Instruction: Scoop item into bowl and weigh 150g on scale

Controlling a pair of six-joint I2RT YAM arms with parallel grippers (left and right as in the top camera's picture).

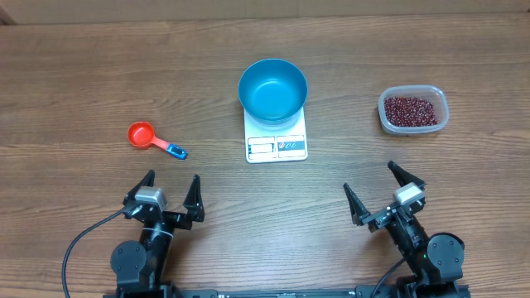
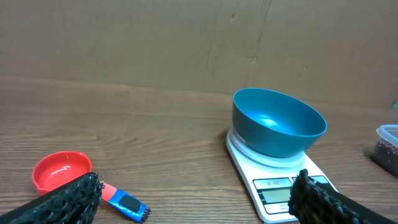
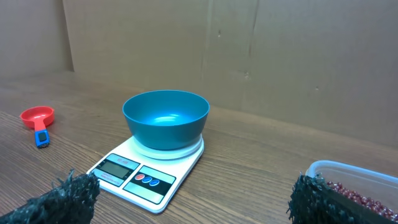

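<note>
Near edge: left gripper (image 1: 172,177) and right gripper (image 1: 370,177), both spread wide, empty. Further out, red measuring scoop (image 1: 142,134) lying flat, untouched. Beyond, empty blue bowl (image 1: 273,88) on scale (image 1: 277,146); red beans (image 1: 409,109) in clear tub (image 1: 386,116), far right. Risk: nudging bowl, disturbing reading; spilling beans in transfer.

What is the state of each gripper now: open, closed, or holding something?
Left gripper: open, holding nothing.
Right gripper: open, holding nothing.
</note>
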